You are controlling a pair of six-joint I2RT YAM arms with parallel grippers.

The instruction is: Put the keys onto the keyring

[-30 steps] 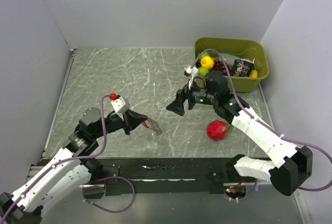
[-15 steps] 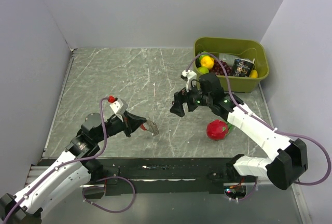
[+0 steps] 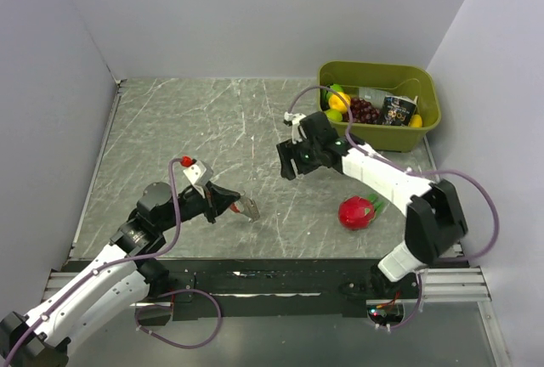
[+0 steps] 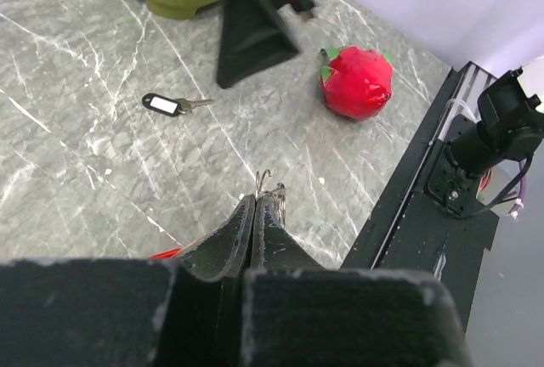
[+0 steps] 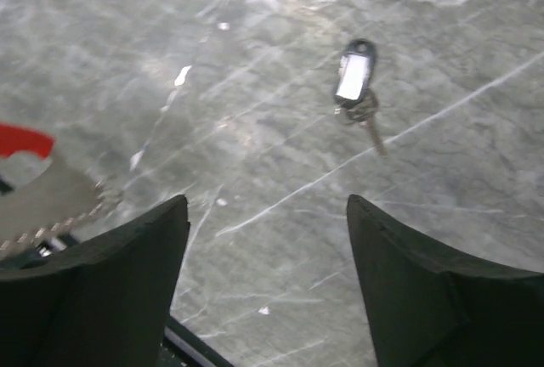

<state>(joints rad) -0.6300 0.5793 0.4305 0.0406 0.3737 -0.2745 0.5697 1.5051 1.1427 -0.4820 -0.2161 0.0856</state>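
Marbled table (image 3: 170, 129) bears keyring (image 4: 161, 104), red fruit (image 3: 356, 213) (green-leaved), bin (image 3: 387, 138).

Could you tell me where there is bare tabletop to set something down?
The far-left table, from the left wall to the right gripper, is bare; so is the near strip between the keys in the left gripper and the red fruit. Crowded: the right side, with the green bin, the fruit, and the keyring lying by the right gripper.

Right end effector (image 3: 288, 169) slightly farther out.
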